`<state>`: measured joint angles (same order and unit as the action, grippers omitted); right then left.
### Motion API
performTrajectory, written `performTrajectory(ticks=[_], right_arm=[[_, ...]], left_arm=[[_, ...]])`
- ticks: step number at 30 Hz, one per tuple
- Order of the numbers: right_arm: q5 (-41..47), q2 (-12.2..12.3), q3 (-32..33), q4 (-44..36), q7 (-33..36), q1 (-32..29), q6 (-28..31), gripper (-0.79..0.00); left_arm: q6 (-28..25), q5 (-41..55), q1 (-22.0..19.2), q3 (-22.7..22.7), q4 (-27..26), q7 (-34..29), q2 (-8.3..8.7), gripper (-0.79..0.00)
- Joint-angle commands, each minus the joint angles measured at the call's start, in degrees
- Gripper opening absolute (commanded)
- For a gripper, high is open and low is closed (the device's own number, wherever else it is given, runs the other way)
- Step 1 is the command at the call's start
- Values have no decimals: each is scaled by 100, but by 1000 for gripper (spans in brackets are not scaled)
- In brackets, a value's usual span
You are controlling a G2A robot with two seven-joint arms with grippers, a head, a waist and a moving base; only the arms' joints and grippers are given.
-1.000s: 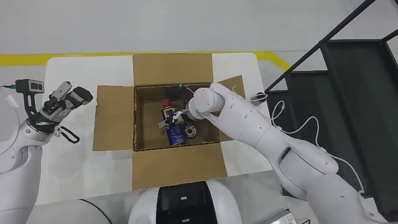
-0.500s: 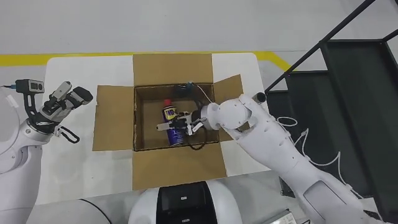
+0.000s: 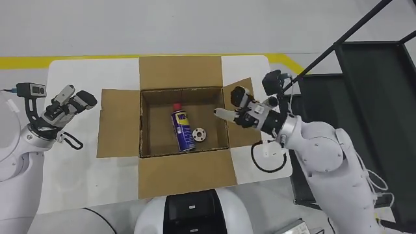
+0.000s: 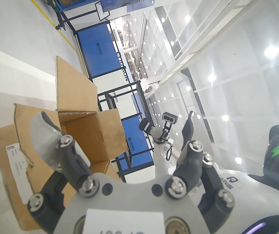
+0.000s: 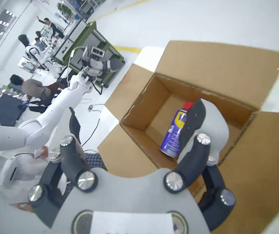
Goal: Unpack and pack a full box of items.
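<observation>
An open cardboard box [image 3: 181,70] stands mid-table with all flaps folded out. On its floor lie a blue spray can [image 3: 181,130] with a red cap and, next to it, a small metal disc [image 3: 199,134]. My right gripper [image 3: 231,104] hangs open and holds nothing above the box's right flap, its fingers pointing toward the box. In the right wrist view the can [image 5: 173,135] shows inside the box [image 5: 215,64], partly behind one finger of the right gripper [image 5: 134,113]. My left gripper [image 3: 79,95] is open, raised beyond the left flap; the left wrist view has this gripper [image 4: 115,118] aimed up and out across the hall, with the box [image 4: 85,132] at the lower left.
The white table [image 3: 91,71] extends past the flaps on both sides. A dark metal shelf rack stands close by the table's right edge. A black cable loop [image 3: 266,157] hangs under the right arm.
My right gripper has come up out of the box and moved right, over the right flap, leaving the spray can lying inside. The left arm has not moved.
</observation>
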<state>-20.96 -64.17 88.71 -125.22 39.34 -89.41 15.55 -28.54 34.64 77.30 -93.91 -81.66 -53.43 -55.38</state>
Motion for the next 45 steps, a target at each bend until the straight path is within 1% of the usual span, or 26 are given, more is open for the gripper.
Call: performTrajectory(ticks=[1, 3, 5, 8, 10, 13, 15, 18, 32, 34, 36, 38, 39, 44, 45], right_arm=[[-202, 16, 419, -15, -306, -353, 166, 0], [-472, 26, 831, 32, -652, -714, 196, 0], [-533, 27, 1030, 90, -828, -919, 207, 0], [-876, 28, 1359, 243, -1056, -1210, -50, 0], [-1106, 31, 1461, 329, -1080, -1292, -203, 0], [-1091, 31, 1520, 599, -1097, -1311, -310, 0], [-918, 32, 1552, 906, -1118, -1210, -290, 0], [-1113, 57, 1514, 1345, -929, -961, -359, 0], [-1128, 59, 1501, 1382, -905, -935, -362, 0], [-1363, 62, 1504, 1473, -910, -914, -570, 0], [-1560, 56, 1389, 1691, -945, -698, -950, 0], [-1760, 53, 1232, 1893, -954, -542, -1100, 0], [-1966, 51, 1104, 2128, -974, -372, -1236, 0], [-2612, 14, 482, 2967, -1237, 218, -1442, 0], [-2612, -1, 353, 3143, -1285, 331, -1436, 0]], left_arm=[[0, 0, 0, 0, 0, 1, 0, 0], [0, 0, 0, 0, 0, 1, 0, 0], [0, 0, 0, 0, 0, 1, 0, 0], [0, 0, 0, 0, 0, 1, 0, 0], [0, 0, 0, 0, 0, 1, 0, 0], [0, 0, 0, 0, 0, 1, 0, 0], [0, 0, 0, 0, 0, 1, 0, 0], [0, 0, 0, 0, 0, 1, 0, 0], [0, 0, 0, 0, 0, 1, 0, 0], [0, 0, 0, 0, 0, 1, 0, 0], [0, 0, 0, 0, 0, 1, 0, 0], [0, 0, 0, 0, 0, 1, 0, 0], [0, 0, 0, 0, 0, 1, 0, 0], [0, 0, 0, 0, 0, 1, 0, 0], [0, 0, 0, 0, 0, 1, 0, 0]])
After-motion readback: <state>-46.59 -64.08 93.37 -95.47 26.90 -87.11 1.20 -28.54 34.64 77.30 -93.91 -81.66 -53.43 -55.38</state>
